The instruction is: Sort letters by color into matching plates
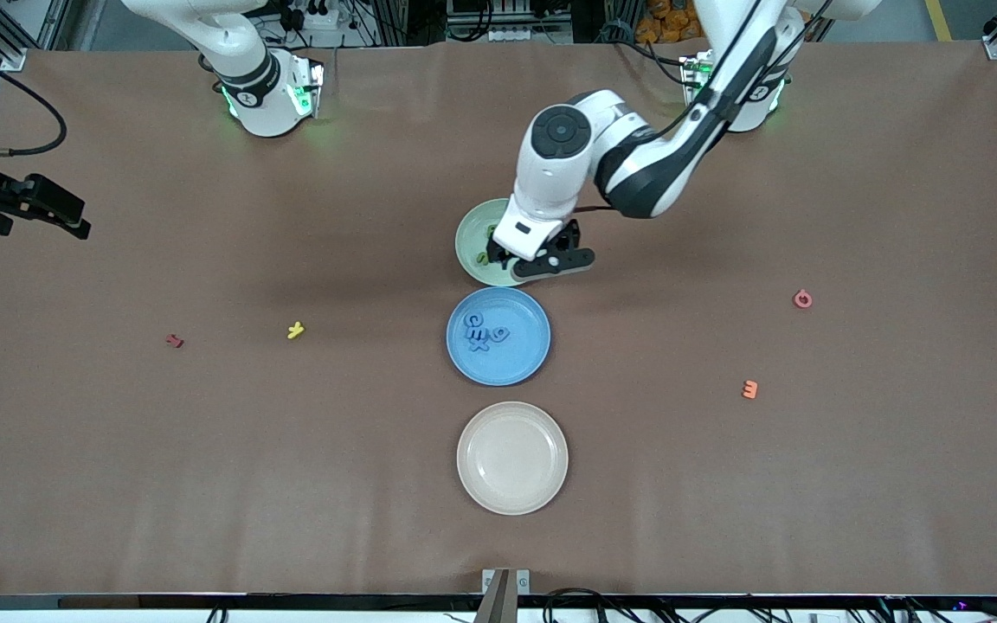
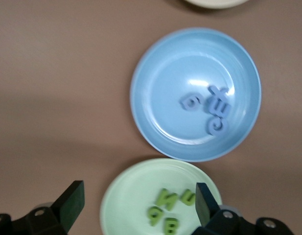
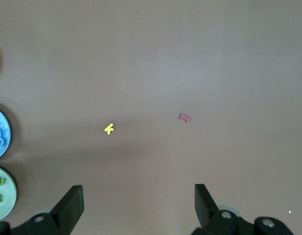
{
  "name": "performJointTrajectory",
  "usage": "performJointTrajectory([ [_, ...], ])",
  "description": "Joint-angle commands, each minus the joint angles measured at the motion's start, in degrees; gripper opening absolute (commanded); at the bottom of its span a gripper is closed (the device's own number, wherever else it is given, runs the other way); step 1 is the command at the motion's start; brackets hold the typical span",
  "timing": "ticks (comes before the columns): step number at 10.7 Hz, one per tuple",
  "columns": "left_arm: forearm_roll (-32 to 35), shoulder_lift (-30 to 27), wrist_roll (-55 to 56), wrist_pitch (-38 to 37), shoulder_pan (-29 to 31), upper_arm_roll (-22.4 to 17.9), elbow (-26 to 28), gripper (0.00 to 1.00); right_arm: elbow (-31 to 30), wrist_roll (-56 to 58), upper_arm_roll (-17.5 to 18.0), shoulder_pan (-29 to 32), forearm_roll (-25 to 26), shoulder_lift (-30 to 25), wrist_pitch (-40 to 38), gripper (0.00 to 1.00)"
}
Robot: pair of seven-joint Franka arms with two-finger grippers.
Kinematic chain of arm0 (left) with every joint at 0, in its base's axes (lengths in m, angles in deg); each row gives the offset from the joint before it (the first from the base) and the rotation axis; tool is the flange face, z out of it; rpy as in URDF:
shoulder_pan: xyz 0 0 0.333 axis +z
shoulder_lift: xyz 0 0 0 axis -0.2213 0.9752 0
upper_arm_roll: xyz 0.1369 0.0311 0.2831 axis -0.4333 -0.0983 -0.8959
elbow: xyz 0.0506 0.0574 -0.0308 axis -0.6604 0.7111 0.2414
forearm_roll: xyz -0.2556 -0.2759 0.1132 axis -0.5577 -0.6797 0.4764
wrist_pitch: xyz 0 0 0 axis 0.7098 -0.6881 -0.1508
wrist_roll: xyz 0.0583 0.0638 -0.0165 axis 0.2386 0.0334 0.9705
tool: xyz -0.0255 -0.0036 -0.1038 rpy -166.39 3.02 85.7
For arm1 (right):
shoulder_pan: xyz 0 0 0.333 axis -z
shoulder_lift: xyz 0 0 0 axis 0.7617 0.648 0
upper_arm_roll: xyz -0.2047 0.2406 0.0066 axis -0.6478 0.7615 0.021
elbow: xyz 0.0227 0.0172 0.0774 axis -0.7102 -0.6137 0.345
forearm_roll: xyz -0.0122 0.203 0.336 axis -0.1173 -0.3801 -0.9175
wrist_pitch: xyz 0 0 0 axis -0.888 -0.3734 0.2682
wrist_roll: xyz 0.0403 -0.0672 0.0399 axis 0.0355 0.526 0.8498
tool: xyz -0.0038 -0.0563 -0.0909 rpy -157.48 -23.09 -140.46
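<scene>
Right now the left gripper (image 1: 523, 257) hangs well above the pale green round plate (image 1: 474, 238), its two dark fingers (image 2: 72, 201) spread wide with nothing between them. Four small green foam letters (image 2: 168, 211) lie loose in that plate, bunched together under the gripper. Just nearer the front camera sits the medium blue round plate (image 1: 498, 336), with four small blue letters (image 1: 485, 330) clustered inside it. Nearer still is the cream-beige plate (image 1: 512, 458).

Off toward the right arm's end of the table lie a small yellow piece (image 1: 295, 330) and a small dark red piece (image 1: 174, 341), well apart from the plates. Toward the left arm's end lie a pink ring-shaped piece (image 1: 802, 298) and an orange piece (image 1: 749, 389).

Meanwhile the right gripper (image 3: 138, 205) waits up over bare brown table, fingers parted and empty.
</scene>
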State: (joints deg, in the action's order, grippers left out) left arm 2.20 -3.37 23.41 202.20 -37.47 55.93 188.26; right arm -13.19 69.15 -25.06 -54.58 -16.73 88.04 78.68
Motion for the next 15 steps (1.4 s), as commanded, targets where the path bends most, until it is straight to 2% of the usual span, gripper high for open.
performJointTrajectory([
  [1,-0.70,-7.96,-10.49,-8.30,3.93,0.00,1.03,1.00,0.09,0.56,0.04,-0.30,0.91,0.05,-0.44,1.00],
  [6,-1.22,-16.93,-25.87,-17.89,14.91,-0.17,1.03,1.00,0.87,0.64,0.04,0.14,0.91,0.49,-0.35,1.00],
  [8,-1.22,-19.22,-29.38,-18.26,15.81,-4.63,0.86,1.00,1.31,0.73,0.04,0.23,0.91,0.67,-0.43,1.00],
  [10,-1.31,-21.68,-39.30,-18.44,15.99,-9.20,0.86,1.00,1.32,0.73,0.04,0.23,0.91,0.84,-0.44,1.00],
  [12,-1.31,-22.66,-45.03,-21.50,19.57,-9.84,-1.32,1.00,1.40,0.73,-0.05,0.14,0.91,1.02,-0.44,1.00],
  [15,-4.19,-22.48,-49.62,-24.84,21.26,-11.76,-6.43,1.00,1.66,0.82,-0.40,0.49,0.83,1.72,-0.52,1.00],
])
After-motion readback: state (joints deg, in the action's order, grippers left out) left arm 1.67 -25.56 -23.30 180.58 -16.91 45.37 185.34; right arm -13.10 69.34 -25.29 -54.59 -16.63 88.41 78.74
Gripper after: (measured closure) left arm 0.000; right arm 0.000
